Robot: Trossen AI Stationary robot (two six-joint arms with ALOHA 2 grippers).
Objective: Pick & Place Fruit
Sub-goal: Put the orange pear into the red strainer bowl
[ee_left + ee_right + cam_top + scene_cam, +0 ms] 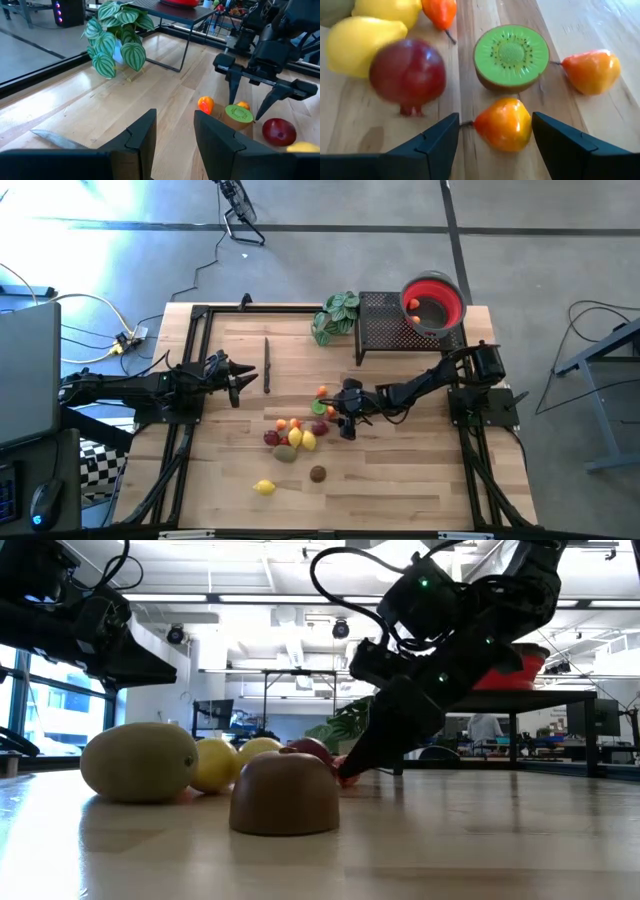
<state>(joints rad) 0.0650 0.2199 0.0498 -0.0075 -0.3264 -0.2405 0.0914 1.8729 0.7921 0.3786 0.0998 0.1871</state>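
Observation:
Several small toy fruits lie in a cluster [296, 432] at mid-table. My right gripper [495, 120] is open and slants down over the cluster's right end. Its fingers stand on either side of an orange-red fruit [505, 124] lying on the table, with a gap on each side. Just beyond lie a halved kiwi [511, 54], cut face up, a second orange fruit [592, 70], a dark red fruit [407, 72] and a lemon [355, 46]. A lone lemon [264, 487] and a brown fruit [317, 473] lie nearer the front edge. My left gripper [232, 380] waits open at the left.
A red bowl [445, 315] stands on a black mesh rack [385, 330] at the far right, with a fruit inside. A green leafy plant [335, 315] stands beside the rack. A knife [267, 365] lies left of centre, near my left gripper.

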